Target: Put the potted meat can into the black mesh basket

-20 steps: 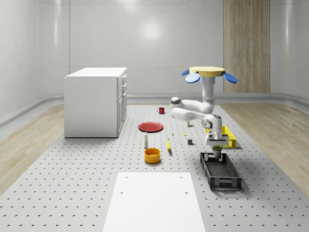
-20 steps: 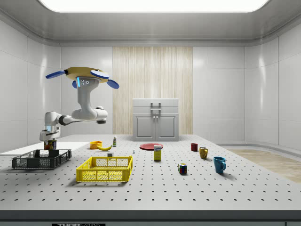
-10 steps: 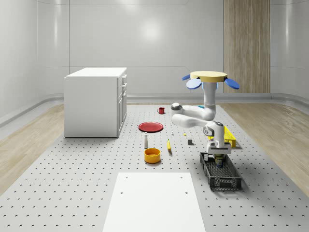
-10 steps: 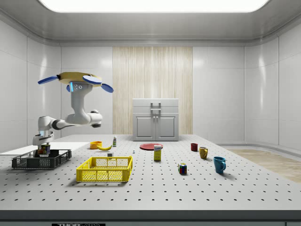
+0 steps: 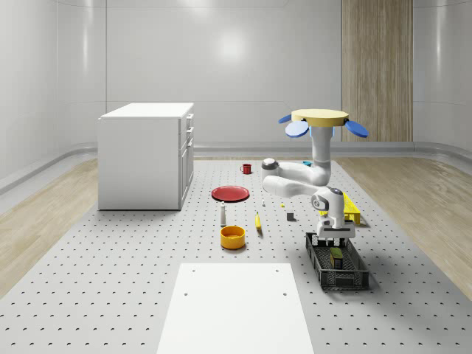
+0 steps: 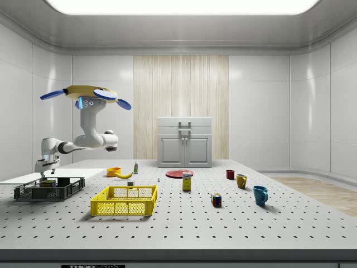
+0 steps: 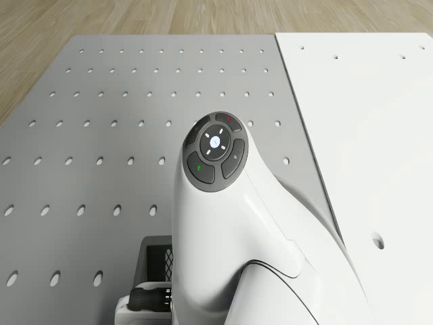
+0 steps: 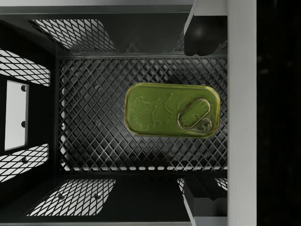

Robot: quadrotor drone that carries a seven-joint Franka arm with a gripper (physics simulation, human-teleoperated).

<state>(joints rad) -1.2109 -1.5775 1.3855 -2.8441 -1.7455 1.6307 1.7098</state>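
The potted meat can [image 8: 171, 110], green-gold lid with a pull tab, lies flat on the mesh floor of the black mesh basket [image 8: 89, 117]. My gripper [image 8: 205, 115] hangs open straight above it, one dark finger [image 8: 204, 35] on each side, touching nothing. In the whole-scene view the gripper [image 5: 335, 237] sits just over the basket [image 5: 318, 264], with the can [image 5: 336, 255] below it. The side view has the can [image 6: 48, 182] inside the basket [image 6: 67, 190] under the gripper [image 6: 46, 173]. The drone [image 5: 318, 118] hovers beside the basket, above the table.
A yellow basket [image 5: 352, 209] stands just behind the black one. A banana [image 5: 258, 221], an orange bowl [image 5: 232, 236] and a red plate [image 5: 230, 193] lie toward the whole-scene view's left. A white sheet [image 5: 236, 306] covers the table's front. The white cabinet [image 5: 146, 155] stands at the back left.
The gripper came down into the basket holding the can, then opened. The can now rests on the basket floor, free of the fingers. The drone drifted slightly toward the side view's left.
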